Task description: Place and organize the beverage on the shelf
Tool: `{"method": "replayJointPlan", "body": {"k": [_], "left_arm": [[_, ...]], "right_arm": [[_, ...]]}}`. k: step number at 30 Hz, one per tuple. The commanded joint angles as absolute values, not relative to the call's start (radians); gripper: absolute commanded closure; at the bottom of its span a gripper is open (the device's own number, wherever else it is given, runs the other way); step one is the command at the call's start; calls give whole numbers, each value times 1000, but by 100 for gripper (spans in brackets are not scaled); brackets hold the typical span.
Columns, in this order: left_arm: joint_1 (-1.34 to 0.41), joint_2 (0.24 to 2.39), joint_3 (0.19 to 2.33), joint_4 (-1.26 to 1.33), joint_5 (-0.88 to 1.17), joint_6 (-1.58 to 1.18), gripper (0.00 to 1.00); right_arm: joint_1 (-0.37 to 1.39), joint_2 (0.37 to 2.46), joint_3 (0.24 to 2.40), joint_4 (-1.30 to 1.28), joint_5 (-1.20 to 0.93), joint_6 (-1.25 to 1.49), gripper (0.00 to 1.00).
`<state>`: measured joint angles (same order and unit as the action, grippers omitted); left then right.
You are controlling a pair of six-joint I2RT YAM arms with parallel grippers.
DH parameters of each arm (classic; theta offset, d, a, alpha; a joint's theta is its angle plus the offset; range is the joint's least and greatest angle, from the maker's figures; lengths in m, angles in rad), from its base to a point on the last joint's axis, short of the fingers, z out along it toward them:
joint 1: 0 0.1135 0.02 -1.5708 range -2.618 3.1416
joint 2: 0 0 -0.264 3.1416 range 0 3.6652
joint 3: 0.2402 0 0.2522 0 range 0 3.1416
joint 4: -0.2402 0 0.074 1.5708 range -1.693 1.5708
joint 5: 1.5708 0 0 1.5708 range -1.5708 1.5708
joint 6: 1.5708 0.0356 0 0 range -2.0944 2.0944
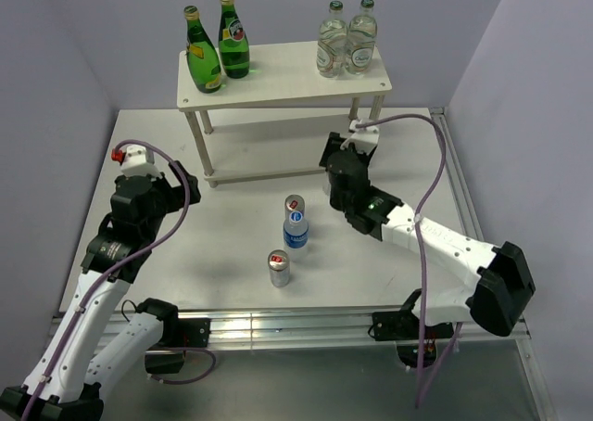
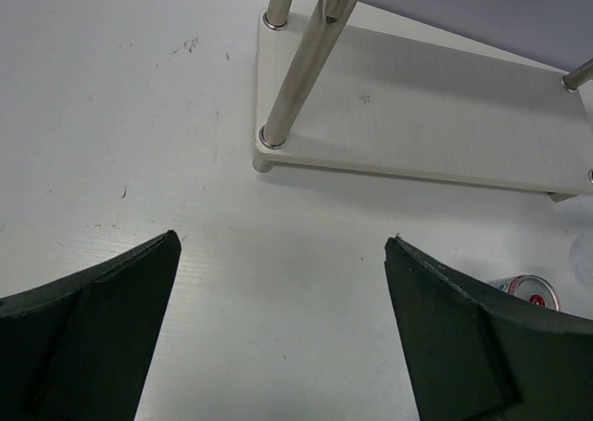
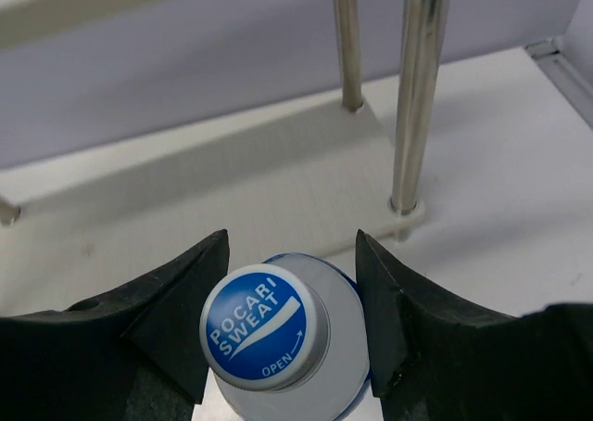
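By the shelf (image 3: pixel 306 161) board's right corner, right gripper (image 3: pixel 292 254) pinches a water bottle (image 3: pixel 269 333) at its shoulder: probably light, slick, squashy; left gripper (image 2: pixel 283 245) gapes empty.

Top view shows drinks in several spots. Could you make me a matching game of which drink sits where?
Things:
1. green glass bottles
2. clear glass bottles with green caps
3. silver cans
4. blue-capped Pocari Sweat bottle

Places:
A. between the fingers of the right gripper
B. left end of the top board of the shelf
C. standing on the table, in front of the shelf
D. right end of the shelf's top board

Pairs: 1-B, 2-D, 3-C, 4-A
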<state>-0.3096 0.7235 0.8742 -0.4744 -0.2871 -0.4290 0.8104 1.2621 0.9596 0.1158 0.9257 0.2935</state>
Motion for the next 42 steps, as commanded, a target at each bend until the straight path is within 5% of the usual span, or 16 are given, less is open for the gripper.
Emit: {"method": "replayJointPlan", "body": {"k": [1,18,42], "left_arm": [[-313,722,873,-431,-296,-405,1],[-311,761,870,-422,-272,-405,1],[-310,799,868,-422,-262,-402,1]], "right_arm": [[721,1301,1066,325,917,229,100],[502,1687,1373,472,796,250,100],[477,1809,1261,798,861,209,100]]}}
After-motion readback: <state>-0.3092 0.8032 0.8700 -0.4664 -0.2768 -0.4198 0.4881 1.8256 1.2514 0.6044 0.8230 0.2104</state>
